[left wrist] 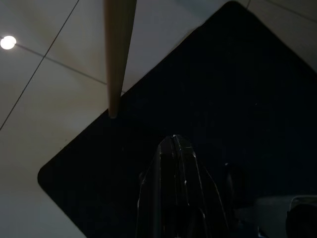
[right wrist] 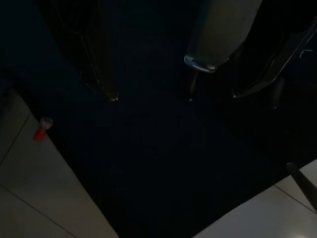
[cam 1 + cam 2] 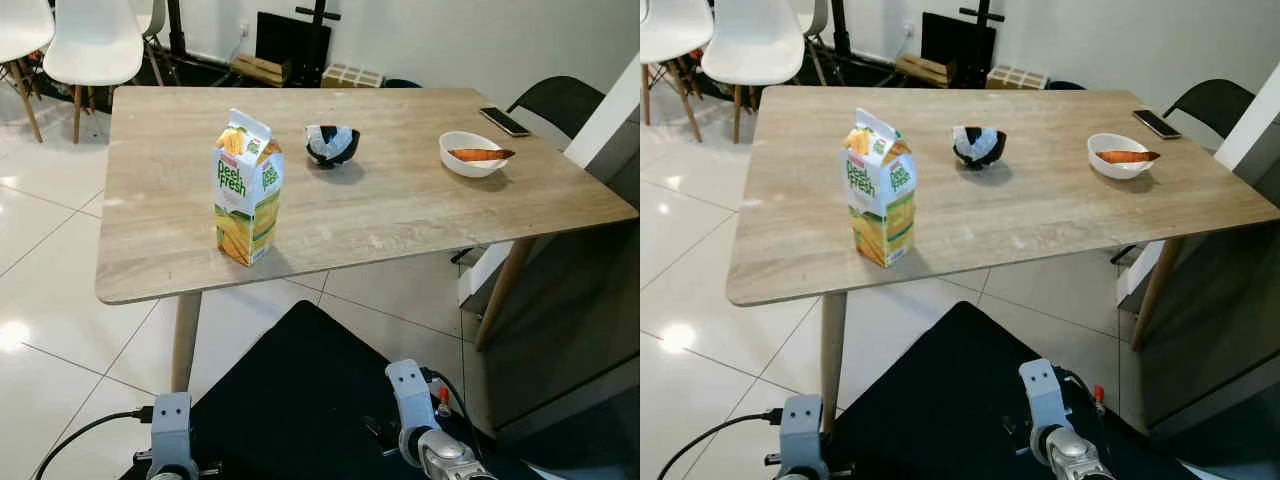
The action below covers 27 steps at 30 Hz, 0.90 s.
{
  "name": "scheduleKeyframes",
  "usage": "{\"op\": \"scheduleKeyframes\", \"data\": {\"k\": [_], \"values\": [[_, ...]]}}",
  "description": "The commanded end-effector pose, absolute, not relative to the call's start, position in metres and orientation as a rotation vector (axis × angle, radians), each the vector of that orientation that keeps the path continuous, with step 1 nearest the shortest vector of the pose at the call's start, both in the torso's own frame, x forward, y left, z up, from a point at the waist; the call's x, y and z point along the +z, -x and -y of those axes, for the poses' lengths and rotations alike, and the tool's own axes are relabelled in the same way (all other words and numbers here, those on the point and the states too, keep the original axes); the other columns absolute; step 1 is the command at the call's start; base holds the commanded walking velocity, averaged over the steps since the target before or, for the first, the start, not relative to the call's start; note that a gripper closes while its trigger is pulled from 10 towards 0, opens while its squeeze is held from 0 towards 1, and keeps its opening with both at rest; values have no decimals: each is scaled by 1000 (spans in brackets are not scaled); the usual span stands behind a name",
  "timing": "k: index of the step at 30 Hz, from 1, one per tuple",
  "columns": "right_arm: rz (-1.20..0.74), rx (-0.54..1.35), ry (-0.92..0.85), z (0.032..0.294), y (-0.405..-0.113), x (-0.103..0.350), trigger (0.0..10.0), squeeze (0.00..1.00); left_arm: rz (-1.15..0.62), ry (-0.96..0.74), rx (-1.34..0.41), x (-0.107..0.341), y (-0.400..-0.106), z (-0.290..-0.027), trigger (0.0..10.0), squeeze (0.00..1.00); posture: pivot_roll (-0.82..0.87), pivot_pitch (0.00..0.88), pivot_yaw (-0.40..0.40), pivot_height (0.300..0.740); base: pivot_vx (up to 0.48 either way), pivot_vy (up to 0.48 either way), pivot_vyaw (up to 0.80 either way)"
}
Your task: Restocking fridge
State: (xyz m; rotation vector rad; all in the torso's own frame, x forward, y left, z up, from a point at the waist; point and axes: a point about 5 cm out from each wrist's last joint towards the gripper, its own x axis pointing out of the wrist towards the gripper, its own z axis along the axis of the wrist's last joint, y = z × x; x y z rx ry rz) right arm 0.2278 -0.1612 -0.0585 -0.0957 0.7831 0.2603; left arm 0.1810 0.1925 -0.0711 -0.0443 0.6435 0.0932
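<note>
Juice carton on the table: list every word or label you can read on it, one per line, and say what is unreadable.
"Peel Fresh" in green letters on the front panel of the juice carton.
"Peel Fresh" again, smaller, on the carton's side panel.
The red label near the carton's top and all fine print are too small to read.

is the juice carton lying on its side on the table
No, the juice carton stands upright near the front edge of the wooden table, its gabled top pointing up.
</note>
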Motion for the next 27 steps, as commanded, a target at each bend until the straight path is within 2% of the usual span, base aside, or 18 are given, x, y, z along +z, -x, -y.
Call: {"op": "scheduleKeyframes", "data": {"k": [1, 8, 20, 27], "values": [[-830, 229, 72, 173, -218, -64, 10000, 0, -661, 72, 80, -76, -174, -183, 10000, 0, 23, 9, -98, 740, 0, 0, 0], [-834, 178, 82, 182, -213, -66, 10000, 0, -677, 65, 82, -78, -170, -179, 10000, 0, 23, 8, -127, 740, 0, 0, 0], [-801, 202, 84, 173, -223, -61, 10000, 0, -689, 67, 97, -79, -167, -187, 10000, 0, -7, 32, -98, 740, 0, 0, 0], [-799, 199, 81, 171, -221, -62, 10000, 0, -693, 90, 155, -79, -167, -190, 10000, 0, 19, 46, -110, 740, 0, 0, 0]]}}
